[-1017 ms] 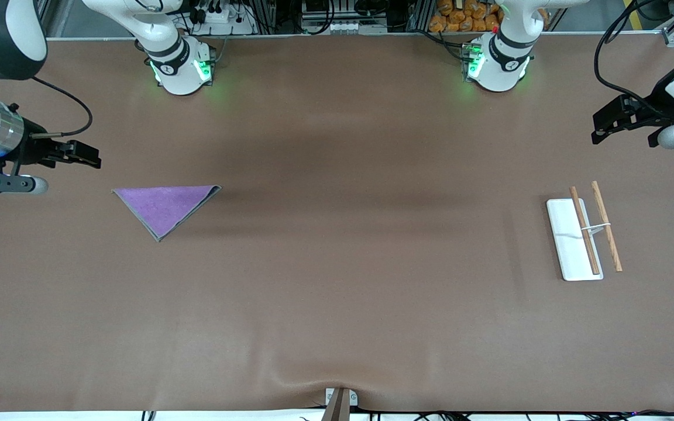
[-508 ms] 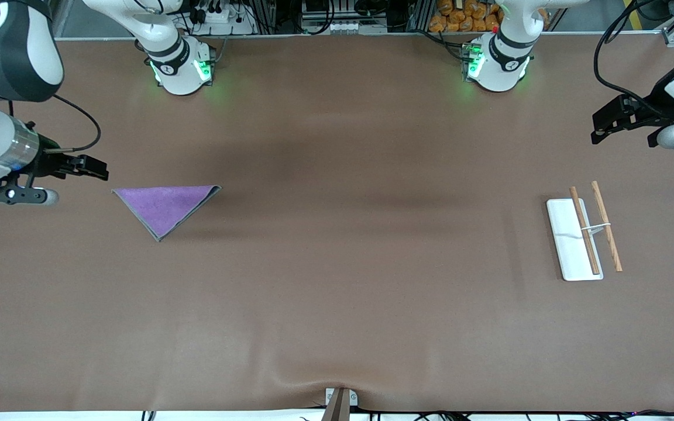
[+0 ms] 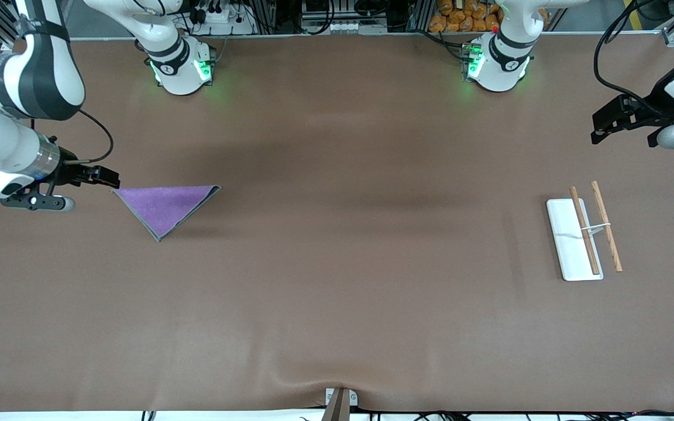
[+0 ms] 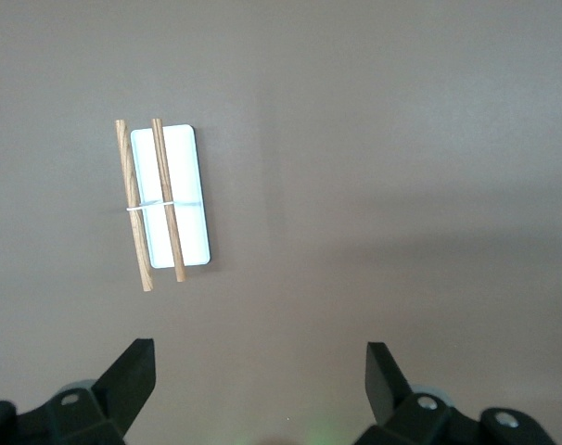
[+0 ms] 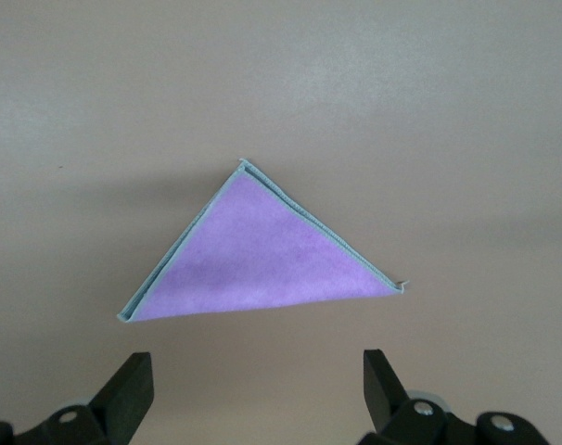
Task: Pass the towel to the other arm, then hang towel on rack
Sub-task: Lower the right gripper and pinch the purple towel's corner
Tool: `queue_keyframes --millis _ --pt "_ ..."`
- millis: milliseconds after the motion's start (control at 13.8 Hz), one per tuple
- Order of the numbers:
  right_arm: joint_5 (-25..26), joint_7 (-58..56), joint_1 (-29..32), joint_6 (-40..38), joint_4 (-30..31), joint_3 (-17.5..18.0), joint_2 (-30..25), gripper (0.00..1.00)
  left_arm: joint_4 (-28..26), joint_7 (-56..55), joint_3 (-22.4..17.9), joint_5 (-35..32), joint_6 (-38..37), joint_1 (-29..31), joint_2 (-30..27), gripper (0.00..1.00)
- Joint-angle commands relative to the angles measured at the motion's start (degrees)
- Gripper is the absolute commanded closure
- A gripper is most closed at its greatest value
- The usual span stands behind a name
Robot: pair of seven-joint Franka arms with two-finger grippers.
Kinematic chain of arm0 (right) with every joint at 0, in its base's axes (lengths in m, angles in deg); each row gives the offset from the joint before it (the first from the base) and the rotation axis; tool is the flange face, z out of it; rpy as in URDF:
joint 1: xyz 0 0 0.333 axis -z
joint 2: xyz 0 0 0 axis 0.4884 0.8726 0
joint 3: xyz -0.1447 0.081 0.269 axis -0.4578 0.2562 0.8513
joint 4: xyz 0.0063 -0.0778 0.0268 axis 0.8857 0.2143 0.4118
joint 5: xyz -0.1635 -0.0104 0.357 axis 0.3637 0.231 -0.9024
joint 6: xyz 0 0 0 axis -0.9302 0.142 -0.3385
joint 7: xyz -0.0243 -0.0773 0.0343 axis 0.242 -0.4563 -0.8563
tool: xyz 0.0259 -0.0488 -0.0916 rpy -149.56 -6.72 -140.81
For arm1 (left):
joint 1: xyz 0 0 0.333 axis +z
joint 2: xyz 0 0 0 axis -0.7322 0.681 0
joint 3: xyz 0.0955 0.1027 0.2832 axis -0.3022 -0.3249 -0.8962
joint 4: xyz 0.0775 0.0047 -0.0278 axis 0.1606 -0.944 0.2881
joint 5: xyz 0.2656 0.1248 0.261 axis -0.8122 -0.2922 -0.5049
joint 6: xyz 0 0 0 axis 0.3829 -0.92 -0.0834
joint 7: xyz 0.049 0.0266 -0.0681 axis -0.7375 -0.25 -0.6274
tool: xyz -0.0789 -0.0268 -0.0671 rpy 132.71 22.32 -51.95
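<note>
**Towel flat, pickup not yet made**

The towel (image 3: 164,206) lies folded flat toward the right arm's end of the table, ungripped. The right gripper (image 3: 107,176) is spread high above the table, coming down toward the towel. Well apart stands the rack (image 3: 571,245); the left gripper (image 4: 260,371) waits, spread.

Purple towel (image 5: 258,258) flat on the table (image 5: 466,111), beneath wide-spread right claw (image 5: 255,387).

text: none legible | labels: none | brands: none | numbers: none | signs: none

brown table cover (image 3: 337,280), wrinkled near camera
</note>
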Motion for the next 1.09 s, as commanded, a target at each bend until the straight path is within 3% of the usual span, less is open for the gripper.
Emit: queue_keyframes --millis 0,581,1017 --pt "-0.4 -2.9 1.3 5.6 6.2 0.3 -2.7 0.0 0.0 0.3 0.2 0.9 -0.8 0.3 -0.4 0.0" --pt "-0.1 -7.9 2.9 19.8 15.1 0.4 -0.9 0.0 -0.5 0.7 0.2 3.3 -0.8 0.4 0.1 0.0" --pt "0.1 -8.0 3.0 26.0 17.0 0.4 4.7 0.0 -1.3 0.9 0.2 3.4 -0.8 -0.1 0.5 0.0"
